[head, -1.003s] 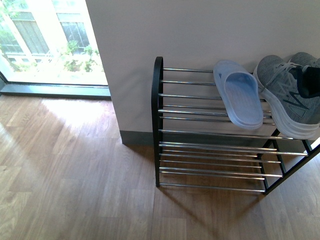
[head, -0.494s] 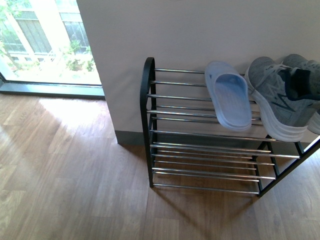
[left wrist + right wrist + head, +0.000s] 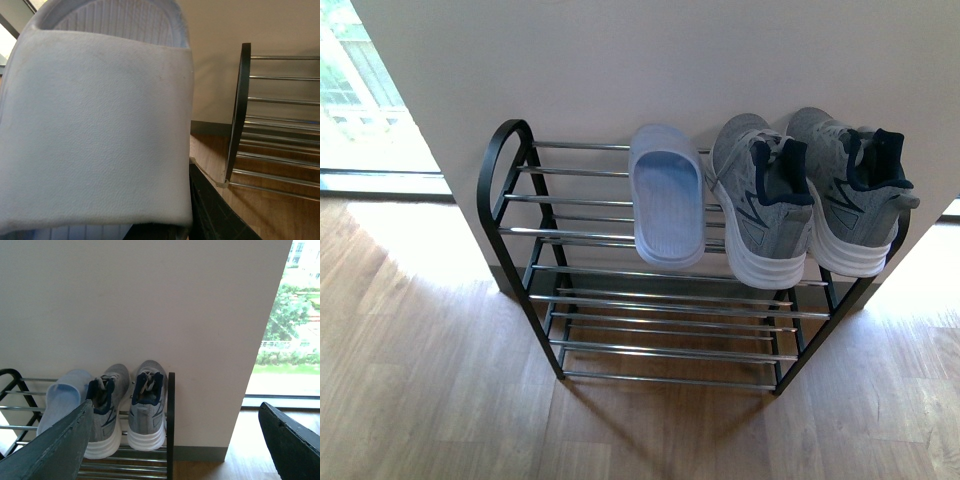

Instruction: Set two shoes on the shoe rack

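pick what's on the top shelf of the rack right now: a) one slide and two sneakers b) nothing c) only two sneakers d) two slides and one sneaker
a: the front view shows one pale blue slide on the rack's top shelf, with two grey sneakers side by side to its right; the other slide fills the left wrist view, off the rack.

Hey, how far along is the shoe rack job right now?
Done: two grey knit sneakers and one pale blue rubber slide sit on the black-framed rack's top shelf. In hand: the left claw carries the second slide. Left: setting it on the bare rods beside its mate.
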You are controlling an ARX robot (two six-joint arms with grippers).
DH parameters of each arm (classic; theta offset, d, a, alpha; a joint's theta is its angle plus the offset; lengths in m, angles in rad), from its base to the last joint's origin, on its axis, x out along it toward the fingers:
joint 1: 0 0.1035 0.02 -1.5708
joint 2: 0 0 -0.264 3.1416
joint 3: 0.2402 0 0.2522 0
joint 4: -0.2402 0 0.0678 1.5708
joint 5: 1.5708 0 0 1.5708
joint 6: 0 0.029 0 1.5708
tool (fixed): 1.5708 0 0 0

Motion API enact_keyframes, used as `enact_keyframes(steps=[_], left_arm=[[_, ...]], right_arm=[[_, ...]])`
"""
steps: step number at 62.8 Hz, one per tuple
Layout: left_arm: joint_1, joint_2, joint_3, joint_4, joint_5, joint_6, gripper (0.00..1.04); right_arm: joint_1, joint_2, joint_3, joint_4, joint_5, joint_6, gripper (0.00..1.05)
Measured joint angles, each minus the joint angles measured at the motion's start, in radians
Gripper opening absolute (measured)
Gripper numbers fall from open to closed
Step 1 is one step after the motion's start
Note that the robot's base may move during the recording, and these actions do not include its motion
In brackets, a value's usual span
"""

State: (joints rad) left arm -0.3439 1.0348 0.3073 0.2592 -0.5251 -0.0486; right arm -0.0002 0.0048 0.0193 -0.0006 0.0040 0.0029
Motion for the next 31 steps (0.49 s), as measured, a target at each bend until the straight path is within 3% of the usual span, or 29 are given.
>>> enact_keyframes(steps=[5,8,11,18,31], left_arm=[[-0.005,0.005,-0.001,0.015,-0.019,-0.008,0.02],[-0.014,0.061,-0.001,0.128,-0.103,-0.048,0.02],[-0.01,0.132,0.026,0.218,-0.109,-0.069,0.02],[0.013,0.345,0.171,0.316,0.0,-0.096,0.02],[0.015,0.818,0.572,0.254,0.281,-0.181,0.02]], right_arm=[[0.001,0.0,0.0,0.0,-0.001,0.0,0.96],[0.001,0.0,0.0,0.0,0.0,0.0,0.96],[0.001,0.0,0.0,0.0,-0.002,0.0,0.96],[0.001,0.0,0.0,0.0,-0.004,0.0,0.96],[0.0,0.0,0.0,0.0,-0.004,0.0,0.96]])
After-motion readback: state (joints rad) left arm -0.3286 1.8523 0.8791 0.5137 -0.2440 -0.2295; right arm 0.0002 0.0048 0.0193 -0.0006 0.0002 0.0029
